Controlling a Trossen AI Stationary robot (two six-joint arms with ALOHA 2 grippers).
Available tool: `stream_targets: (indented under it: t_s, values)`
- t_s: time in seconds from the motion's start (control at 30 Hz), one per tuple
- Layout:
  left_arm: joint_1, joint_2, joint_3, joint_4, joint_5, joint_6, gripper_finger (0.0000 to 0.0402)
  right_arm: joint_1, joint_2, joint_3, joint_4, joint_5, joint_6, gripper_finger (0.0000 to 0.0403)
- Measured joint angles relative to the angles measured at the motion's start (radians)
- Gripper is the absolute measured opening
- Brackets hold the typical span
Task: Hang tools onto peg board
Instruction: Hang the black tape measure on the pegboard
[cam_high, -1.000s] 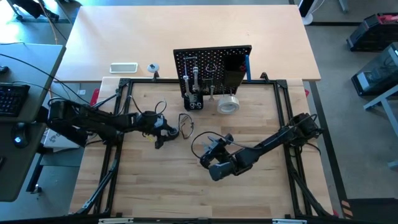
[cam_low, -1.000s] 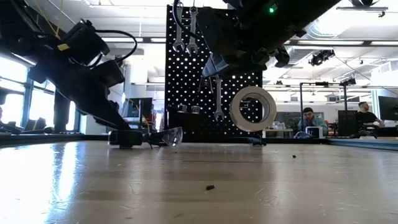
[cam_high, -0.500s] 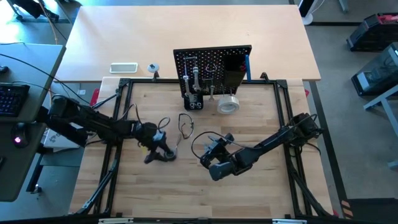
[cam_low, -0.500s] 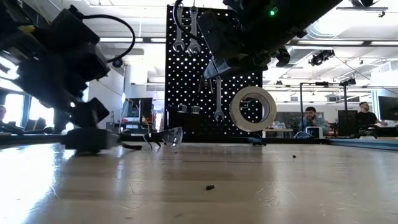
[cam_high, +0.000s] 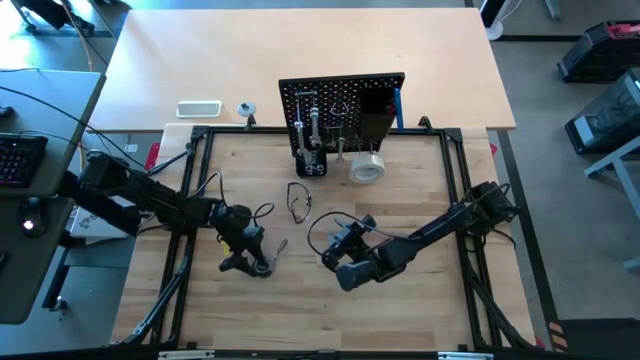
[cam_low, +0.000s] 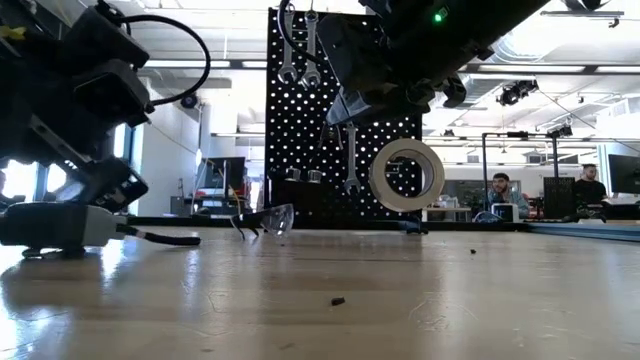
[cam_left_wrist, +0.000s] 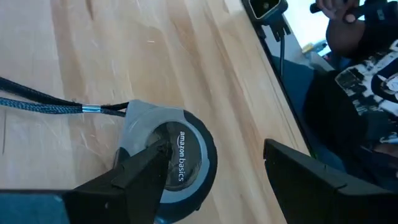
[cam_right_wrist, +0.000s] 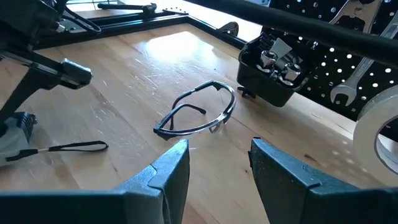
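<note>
A round grey and black tape measure (cam_left_wrist: 177, 158) lies flat on the wooden table, its dark strap (cam_left_wrist: 43, 102) trailing away. My left gripper (cam_left_wrist: 217, 168) is open above it near the table's left-centre (cam_high: 250, 262). The tape measure also shows in the low view (cam_low: 55, 225). The black peg board (cam_high: 340, 105) stands at the far side with silver wrenches (cam_low: 297, 45) hanging on it and a pale tape roll (cam_low: 406, 173) in front of it. My right gripper (cam_high: 345, 232) hovers open at mid-table. My left gripper comes down slanting from above. One finger (cam_left_wrist: 146, 168) lies over the tape measure's round top face (cam_left_wrist: 186, 155), and the other stands well clear beside it. Whether the finger touches the face, I cannot tell. The tape measure rests flat on the table.
Clear safety glasses (cam_high: 298, 200) lie between the tape measure and the peg board. A black bin (cam_right_wrist: 270, 78) with small tools stands at the board's foot. A white device (cam_high: 198, 108) lies on the far table. People sit in the room behind (cam_low: 497, 190). The black frame (cam_high: 190, 200) borders the table.
My left gripper has moved from beside the safety glasses toward the table's near edge. The tape measure has slid along the table with it, its strap trailing behind. The right arm has kept still.
</note>
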Motion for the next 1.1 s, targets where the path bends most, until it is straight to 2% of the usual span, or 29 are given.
stream_targets:
  t_s: [0.23, 0.37, 0.47, 0.63, 0.7, 0.9, 1.1]
  values:
    - [-0.001, -0.035, 0.031, -0.040, 0.086, -0.011, 0.0255, 0.001, 0.000, 0.000, 0.003, -0.001, 0.003, 0.0163]
    - [-0.001, -0.063, 0.092, -0.096, 0.077, 0.007, 0.0255, 0.001, 0.000, 0.000, 0.009, -0.001, -0.005, 0.0163]
    - [-0.001, -0.063, 0.147, -0.200, 0.012, 0.047, 0.0255, 0.001, 0.000, 0.000, 0.011, -0.001, -0.007, 0.0163]
    - [-0.004, -0.063, 0.236, -0.394, -0.238, 0.091, 0.0255, 0.001, 0.000, 0.000, 0.014, -0.001, -0.024, 0.0163]
    - [-0.004, -0.059, 0.258, -0.440, -0.291, 0.077, 0.0255, 0.001, 0.000, 0.000, 0.015, 0.001, -0.030, 0.0163]
    - [-0.004, -0.013, 0.298, -0.455, -0.307, -0.026, 0.0255, 0.001, 0.000, 0.000, 0.016, 0.008, -0.043, 0.0163]
    - [-0.019, 0.117, 0.320, -0.455, -0.324, -0.065, 0.0255, 0.000, 0.000, 0.000, 0.015, 0.015, -0.052, 0.0163]
